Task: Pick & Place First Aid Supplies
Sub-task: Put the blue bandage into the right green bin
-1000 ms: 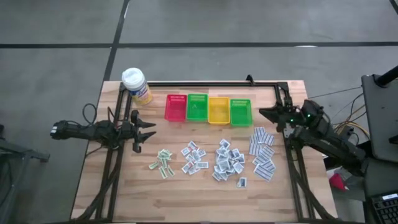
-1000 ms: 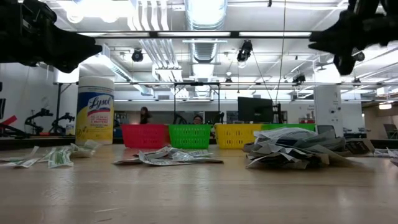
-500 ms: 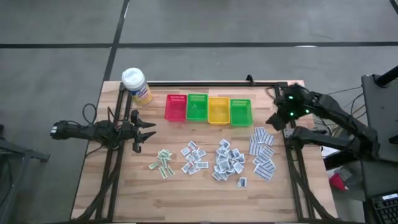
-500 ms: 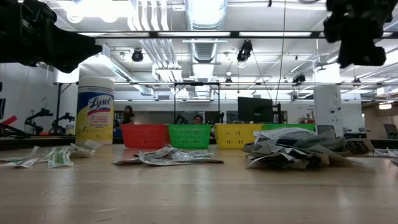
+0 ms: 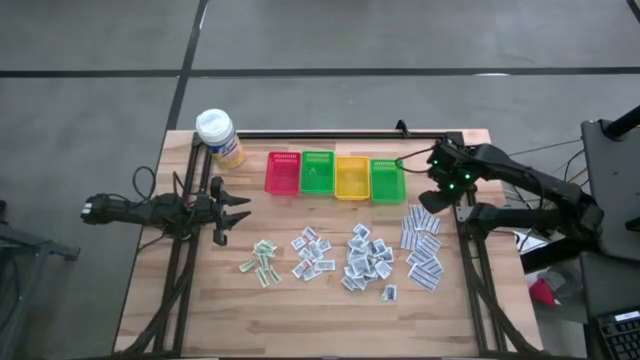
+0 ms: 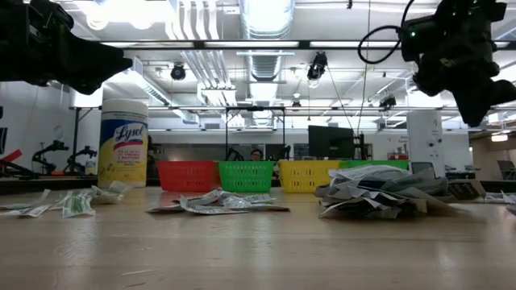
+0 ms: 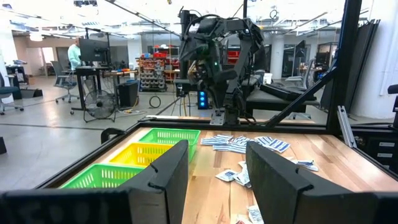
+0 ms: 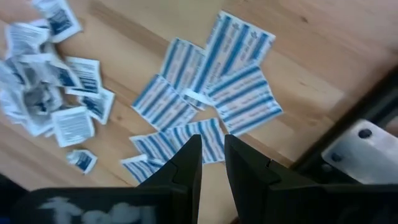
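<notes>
Wooden table (image 5: 200, 310), packets (image 5: 421, 245) in four heaps below the baskets (image 5: 336, 176). Right gripper (image 5: 428, 200) hovers above the rightmost, blue-striped heap, fingers nearly closed, empty; that heap lies directly beneath it. Left gripper (image 5: 232, 208) waits open, empty, at the table's left edge, farther off.

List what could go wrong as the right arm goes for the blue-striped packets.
The blue-striped packets overlap, so the right gripper, its fingers nearly together, may lift several or none. They lie flat on the table; fingertips could scrape the wood. The table's dark frame rail runs close beside them.
</notes>
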